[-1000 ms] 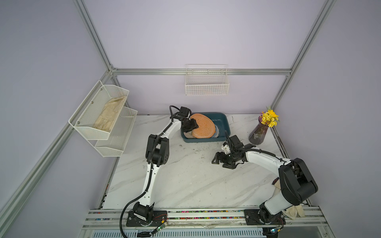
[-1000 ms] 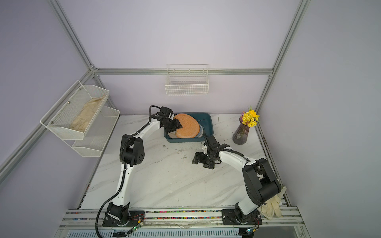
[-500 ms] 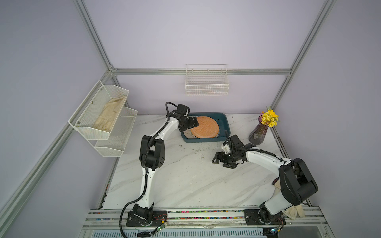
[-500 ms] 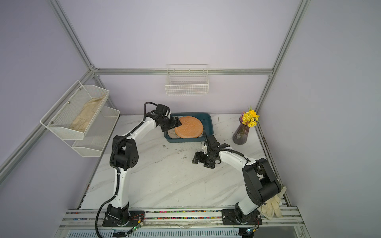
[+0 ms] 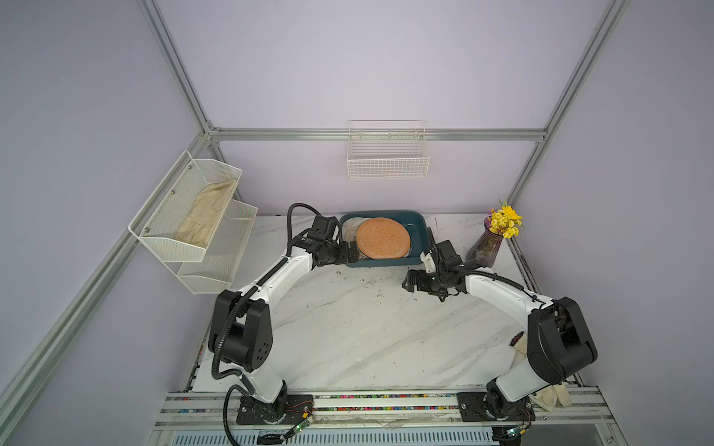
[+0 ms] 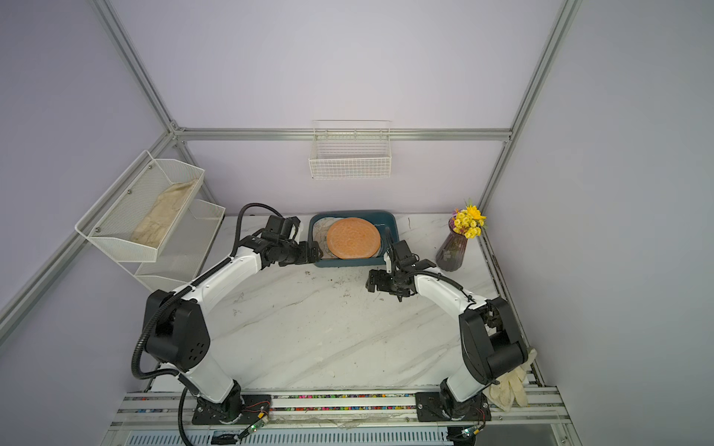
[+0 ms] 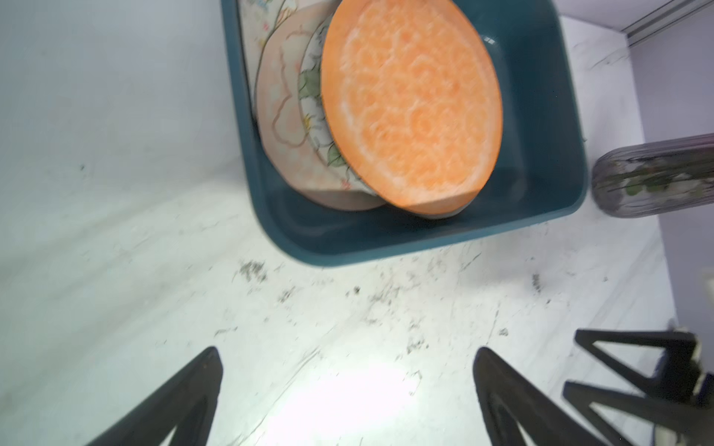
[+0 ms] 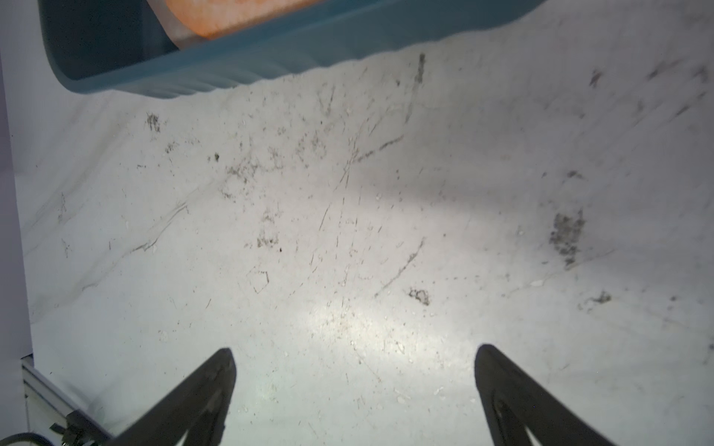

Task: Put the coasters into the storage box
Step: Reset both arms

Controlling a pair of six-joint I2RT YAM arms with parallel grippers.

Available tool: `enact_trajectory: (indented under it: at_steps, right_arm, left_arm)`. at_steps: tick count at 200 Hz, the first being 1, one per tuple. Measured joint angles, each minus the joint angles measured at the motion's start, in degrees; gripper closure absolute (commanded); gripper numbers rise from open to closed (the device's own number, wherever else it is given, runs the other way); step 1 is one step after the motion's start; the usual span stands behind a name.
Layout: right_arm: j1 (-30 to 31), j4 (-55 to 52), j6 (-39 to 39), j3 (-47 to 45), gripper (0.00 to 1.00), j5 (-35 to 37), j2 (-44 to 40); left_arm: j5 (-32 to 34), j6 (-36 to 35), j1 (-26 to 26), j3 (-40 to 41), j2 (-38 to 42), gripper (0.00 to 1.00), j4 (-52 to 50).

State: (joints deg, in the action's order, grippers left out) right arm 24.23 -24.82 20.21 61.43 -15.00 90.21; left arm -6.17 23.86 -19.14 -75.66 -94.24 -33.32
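- Orange and textured, the orange coaster (image 5: 382, 237) (image 6: 353, 237) (image 7: 411, 104) lies topmost inside the storage box (image 5: 386, 263) (image 6: 347, 263) (image 7: 548, 116). It sits slightly tilted on the stack, and its 6 o'clock edge lies by the front wall.
- Beneath it you see the printed coasters (image 7: 286, 116) (image 5: 349, 231), cream, pink and floral. They are fanned toward the box's 9 o'clock side, all within the rim.
- You find the storage box at 12 o'clock on the marble table (image 5: 347, 328) (image 6: 309, 328), close to the back wall.
- The left gripper (image 5: 353, 253) (image 6: 317, 253) (image 7: 347, 355) hangs at the box's 8 o'clock corner. It is released: in the left wrist view its fingers stand wide apart with only marble between them.
- The right gripper (image 5: 407, 280) (image 6: 371, 280) (image 8: 355, 353) hovers over bare marble at the box's 5 o'clock. Its jaws are spread wide and hold nothing.
- A vase (image 5: 483, 247) (image 6: 452, 251) of yellow flowers stands at 2 o'clock on the table, apart from the box.
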Motion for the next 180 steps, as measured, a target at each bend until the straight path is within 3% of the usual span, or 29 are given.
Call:
enact_trajectory:
  at_steps: [46,85,123,180]
  right_arm:
    - [-2.6,5.7,-7.4,0.5,0.02,9.4,-0.5]
    - [-7.3,18.5,-14.0,-6.1,0.02,16.2,-5.2]
    - [-12.9,33.6,-18.3,-14.7,0.02,18.5,-5.8]
    - [-17.5,52.6,-21.2,-24.3,0.02,18.0,-0.8]
  left_arm:
    - [8.6,-2.9,3.3,14.2,10.4,0.0,3.5]
    - [14.4,-6.9,9.6,21.9,18.8,0.0,9.7]
    - [18.6,-11.7,13.9,29.9,23.1,0.0,19.3]
    - [19.8,-16.3,19.1,39.7,23.3,0.0,36.2]
